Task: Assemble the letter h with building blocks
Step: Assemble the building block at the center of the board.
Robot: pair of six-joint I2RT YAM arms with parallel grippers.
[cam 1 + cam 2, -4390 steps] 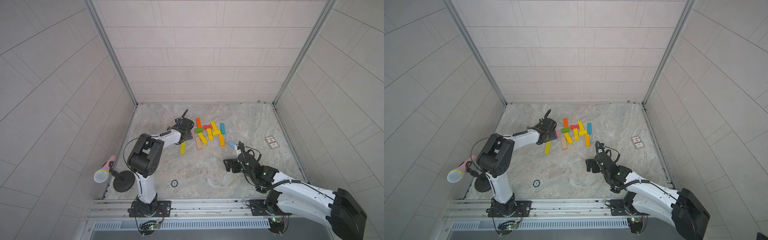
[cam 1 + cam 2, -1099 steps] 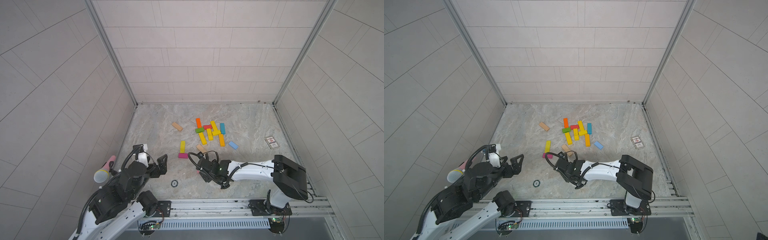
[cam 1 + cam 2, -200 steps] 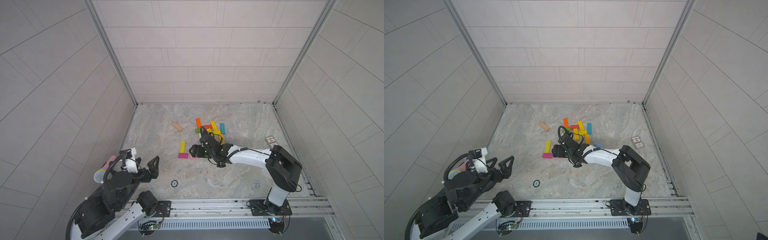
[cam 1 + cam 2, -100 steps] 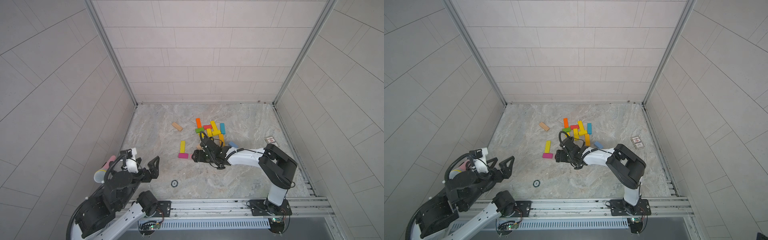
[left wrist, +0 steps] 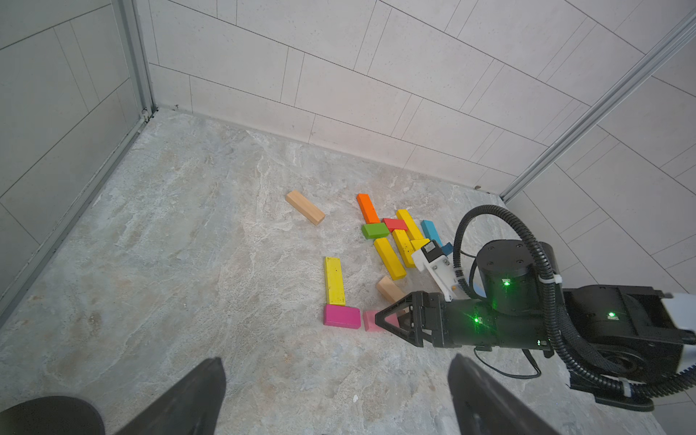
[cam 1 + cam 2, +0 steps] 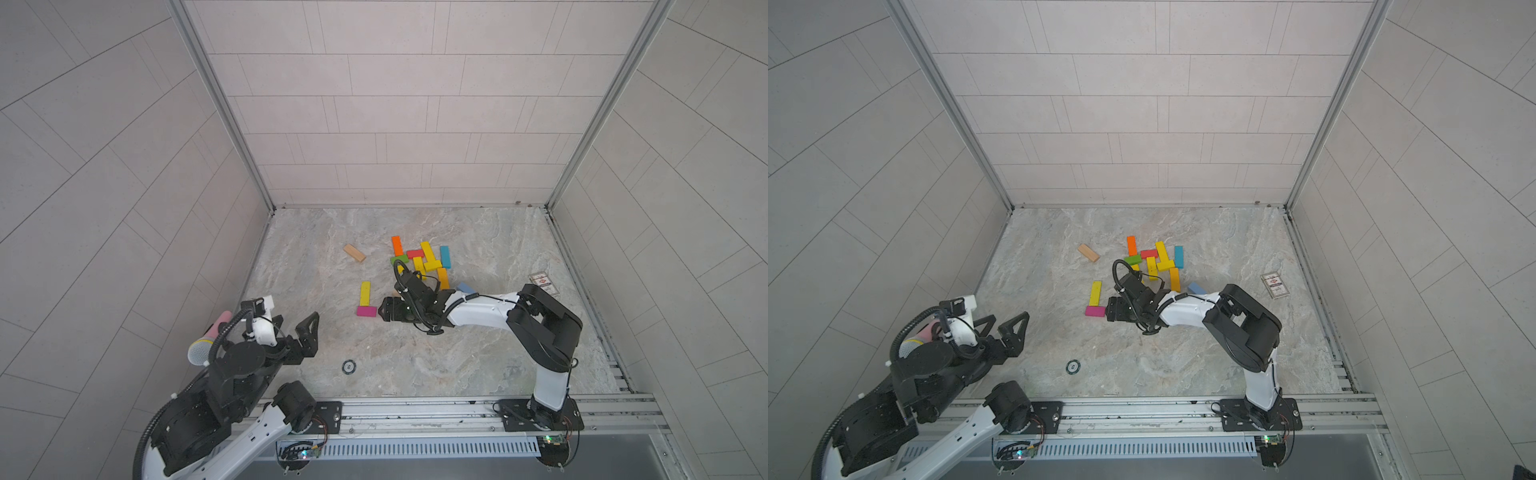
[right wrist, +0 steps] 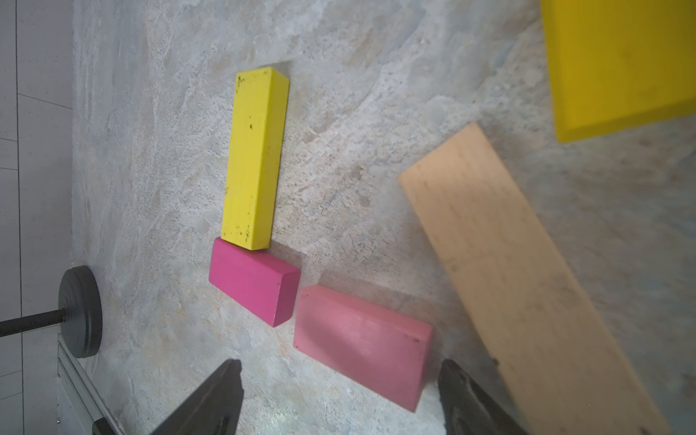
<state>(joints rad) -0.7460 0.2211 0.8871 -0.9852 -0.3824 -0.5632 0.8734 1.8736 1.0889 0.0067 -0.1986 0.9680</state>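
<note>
A marble table (image 6: 457,365) holds a printed white card (image 6: 545,284) near its right edge and a round black disc (image 6: 348,366) near its front.

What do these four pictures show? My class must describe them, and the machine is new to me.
Two robot arms, each ending in a two-fingered gripper, work over a table. Two pictures look down from above; two come from cameras on the wrists. On it lie a yellow block touching a magenta block, a pink block beside that, a plain wooden block and a colourful heap. Nothing is held: the left gripper hangs open; the right gripper is open around the pink block.
</note>
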